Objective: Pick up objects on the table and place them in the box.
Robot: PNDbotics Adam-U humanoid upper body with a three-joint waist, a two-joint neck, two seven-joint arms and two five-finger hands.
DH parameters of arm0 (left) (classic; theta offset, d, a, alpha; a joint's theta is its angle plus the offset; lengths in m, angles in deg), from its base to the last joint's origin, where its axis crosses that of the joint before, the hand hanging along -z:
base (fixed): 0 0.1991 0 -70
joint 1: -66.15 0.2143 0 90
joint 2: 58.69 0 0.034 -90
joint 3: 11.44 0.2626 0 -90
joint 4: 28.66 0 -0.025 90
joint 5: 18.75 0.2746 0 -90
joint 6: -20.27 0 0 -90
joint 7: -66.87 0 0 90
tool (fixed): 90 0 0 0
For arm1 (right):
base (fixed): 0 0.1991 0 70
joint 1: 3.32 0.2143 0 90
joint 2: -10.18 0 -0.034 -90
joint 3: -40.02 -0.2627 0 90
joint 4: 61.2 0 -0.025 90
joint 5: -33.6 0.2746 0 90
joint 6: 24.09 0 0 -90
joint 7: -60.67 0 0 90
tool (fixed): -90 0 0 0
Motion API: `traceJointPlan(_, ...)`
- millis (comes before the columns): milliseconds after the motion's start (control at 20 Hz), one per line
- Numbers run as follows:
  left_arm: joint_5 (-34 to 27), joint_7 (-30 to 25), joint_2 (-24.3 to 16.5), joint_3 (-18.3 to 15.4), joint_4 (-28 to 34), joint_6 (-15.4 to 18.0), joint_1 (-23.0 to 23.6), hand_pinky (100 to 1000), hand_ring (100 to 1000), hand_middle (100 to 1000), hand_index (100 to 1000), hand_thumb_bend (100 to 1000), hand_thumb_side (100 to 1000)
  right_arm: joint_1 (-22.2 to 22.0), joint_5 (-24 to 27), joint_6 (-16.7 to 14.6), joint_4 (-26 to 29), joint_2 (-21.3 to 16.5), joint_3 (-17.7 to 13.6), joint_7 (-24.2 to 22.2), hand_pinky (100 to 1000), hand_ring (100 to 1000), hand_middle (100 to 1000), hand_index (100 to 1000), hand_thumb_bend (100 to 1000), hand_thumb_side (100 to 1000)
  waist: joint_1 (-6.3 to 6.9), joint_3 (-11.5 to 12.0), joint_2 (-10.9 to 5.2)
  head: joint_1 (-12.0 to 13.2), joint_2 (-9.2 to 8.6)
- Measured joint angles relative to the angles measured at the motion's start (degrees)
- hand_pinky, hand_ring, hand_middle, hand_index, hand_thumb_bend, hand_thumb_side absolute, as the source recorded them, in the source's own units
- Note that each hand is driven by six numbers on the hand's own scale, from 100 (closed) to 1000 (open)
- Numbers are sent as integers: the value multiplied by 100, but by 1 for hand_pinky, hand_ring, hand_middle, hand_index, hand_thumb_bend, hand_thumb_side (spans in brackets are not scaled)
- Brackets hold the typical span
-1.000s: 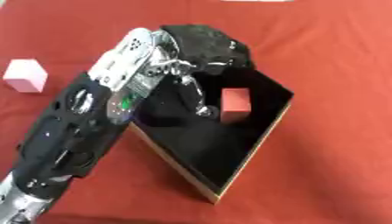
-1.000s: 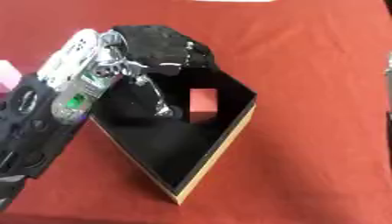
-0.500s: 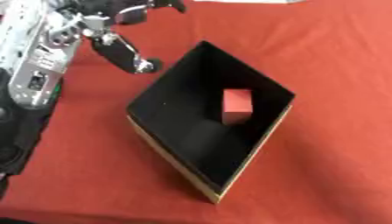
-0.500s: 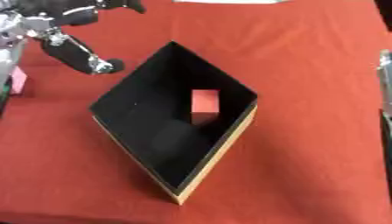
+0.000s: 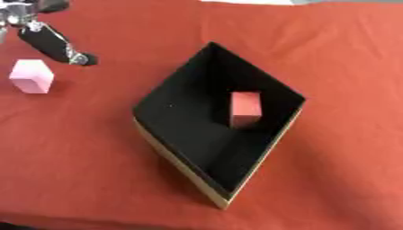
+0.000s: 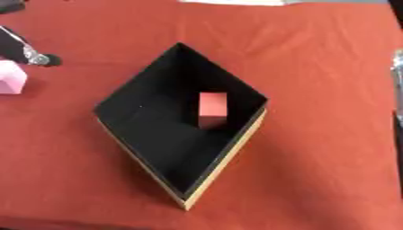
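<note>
A black box [image 5: 169, 114] with a tan rim sits cornerwise on the red cloth at the centre. Inside it, near the right wall, a red block [image 5: 245, 108] stands upright. To the far left a pink block [image 5: 31, 76] lies on the cloth. My left hand [image 5: 53, 41] shows at the upper left corner, above and just right of the pink block, apart from it, with a dark finger held straight and nothing in it. At the right edge of the right eye view only a grey sliver of my right hand [image 6: 397, 76] shows.
The red cloth [image 5: 330, 54] covers the whole table. A white strip [image 5: 252, 2] lies at the far edge.
My left hand has drawn back from over the box to the upper left, near the pink block. The red block stays where it was in the box.
</note>
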Motion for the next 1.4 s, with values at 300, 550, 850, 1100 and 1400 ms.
traceJointPlan(300,-254,73,-553,-158,-755,179,-112,775,895,909,943,707,224,68,0,14,0,2,33,-33,812,658,545,803,100,663,-76,-53,1,168,0)
traceJointPlan(550,-183,-276,-537,-159,-1581,510,-479,814,915,927,958,772,285,98,2,25,0,4,39,-52,812,657,543,802,100,662,-123,-24,35,268,0)
traceJointPlan(850,139,-540,-357,-159,-2437,789,-755,805,909,922,958,794,324,146,19,38,0,4,57,-57,812,651,539,800,100,662,-153,-40,89,309,0)
traceJointPlan(1100,466,-482,-136,-166,-3009,921,-935,751,879,905,943,757,149,153,54,41,0,5,70,-59,812,650,538,799,100,662,-173,-85,132,346,0)
traceJointPlan(1400,686,-365,76,-232,-3467,994,-1063,701,852,899,940,678,100,192,74,49,0,5,70,-51,813,649,536,799,100,664,-173,-140,186,355,0)
